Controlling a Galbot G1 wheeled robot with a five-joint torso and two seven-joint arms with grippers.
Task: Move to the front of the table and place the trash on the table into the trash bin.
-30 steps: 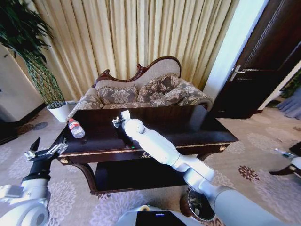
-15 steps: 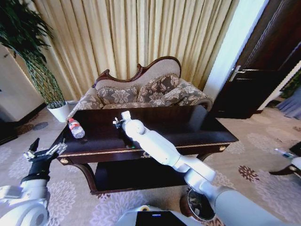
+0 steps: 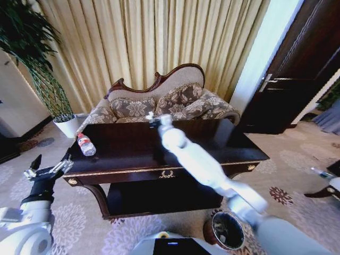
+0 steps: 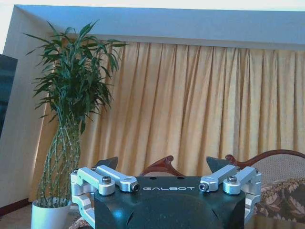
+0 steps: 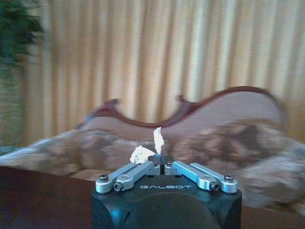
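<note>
Trash, one piece: a crumpled white paper scrap [image 5: 143, 152] is pinched between the pressed-together fingertips of the right end effector [image 5: 160, 158], with a thin strip of it standing up above the tips. In the head view that right end effector [image 3: 154, 119] is raised over the far edge of the bench [image 3: 234, 143], about mid-length, arm stretched out from the near right. Trash bin [image 3: 227, 231] stands on the carpet at the near right, beside the bench's near right leg, mouth facing up; it lies back toward the robot and down from the held scrap, close under the right arm's elbow end, so the right arm is clearly the nearer one for the drop. Judgement: the carry calls for a retract toward the robot and a lowering over the bin's rim. Remaining on the bench: a small clear plastic bottle [image 3: 85, 145] with a red label, lying on its side near the left end, long axis running from far-left to near-right, cap end toward the far left. Left end effector [image 3: 47, 172] hangs off the bench's near left corner, fingers spread, nothing between them; it is the nearer arm to the bottle.
</note>
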